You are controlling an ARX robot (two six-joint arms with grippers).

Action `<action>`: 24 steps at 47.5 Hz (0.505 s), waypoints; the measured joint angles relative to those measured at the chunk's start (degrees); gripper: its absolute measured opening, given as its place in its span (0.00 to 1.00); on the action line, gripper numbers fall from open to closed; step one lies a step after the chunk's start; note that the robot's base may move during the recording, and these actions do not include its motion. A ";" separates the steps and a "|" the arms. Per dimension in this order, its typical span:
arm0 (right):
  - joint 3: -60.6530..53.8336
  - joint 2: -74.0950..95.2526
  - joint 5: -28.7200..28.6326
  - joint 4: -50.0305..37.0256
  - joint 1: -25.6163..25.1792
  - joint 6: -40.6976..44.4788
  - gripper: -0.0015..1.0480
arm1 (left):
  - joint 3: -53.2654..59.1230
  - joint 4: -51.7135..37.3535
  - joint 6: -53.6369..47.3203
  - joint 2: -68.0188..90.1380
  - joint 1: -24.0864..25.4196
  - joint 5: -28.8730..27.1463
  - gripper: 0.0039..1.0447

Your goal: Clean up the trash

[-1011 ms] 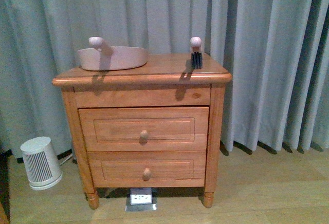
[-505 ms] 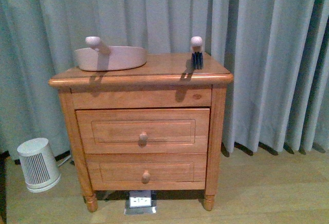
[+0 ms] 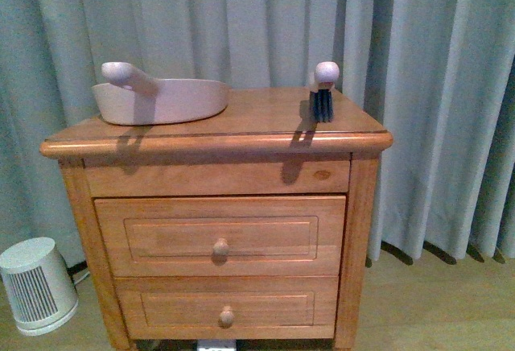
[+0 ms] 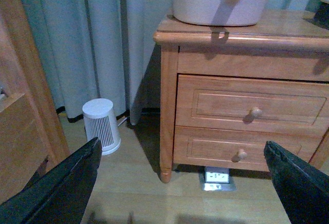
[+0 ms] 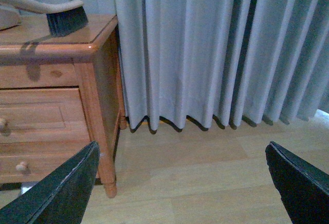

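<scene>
1. White ribbed heater (image 3: 32, 285) stands on the plank floor (image 3: 434, 303) at far left, near the counter (image 3: 241, 117). Grey-blue curtains (image 3: 265, 21) hang behind everything.
2. Honey-coloured wood forms the counter, with two knobbed drawers, one above the other. On top, a pale pink dustpan (image 3: 161, 100) sits left and a dark-bristled brush (image 3: 323, 97) near the right edge, well apart.
3. Left tool (image 4: 181, 144): dark fingers spread wide, holding nothing, facing the counter's left front corner.
4. Right tool (image 5: 181, 144): likewise spread wide and empty, facing the floor and curtains right of the counter.
5. Trash: these views do not show where it lies.
</scene>
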State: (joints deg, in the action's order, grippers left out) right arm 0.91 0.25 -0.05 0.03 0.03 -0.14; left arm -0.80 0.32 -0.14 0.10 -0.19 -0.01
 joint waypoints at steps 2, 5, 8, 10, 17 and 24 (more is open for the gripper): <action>0.00 0.00 0.00 0.00 0.00 0.00 0.93 | 0.00 0.00 0.00 0.00 0.00 -0.02 0.93; 0.00 0.00 0.02 0.00 0.00 0.00 0.93 | -0.02 0.00 -0.02 0.00 0.00 0.02 0.93; 0.00 0.00 0.00 0.00 0.00 0.00 0.93 | 0.00 0.00 0.00 0.00 0.00 0.00 0.93; 0.00 0.00 0.00 0.00 0.00 0.00 0.93 | -0.02 0.00 0.00 0.00 0.00 0.00 0.93; 0.00 0.00 0.00 0.00 0.00 0.00 0.93 | -0.02 0.00 0.00 -0.02 0.00 0.00 0.93; 0.00 0.00 0.00 0.00 0.00 0.00 0.93 | 0.00 0.00 0.00 0.00 0.00 0.00 0.93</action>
State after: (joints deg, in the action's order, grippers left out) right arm 0.91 0.25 -0.05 0.03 0.03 -0.14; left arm -0.80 0.32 -0.14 0.10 -0.19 -0.01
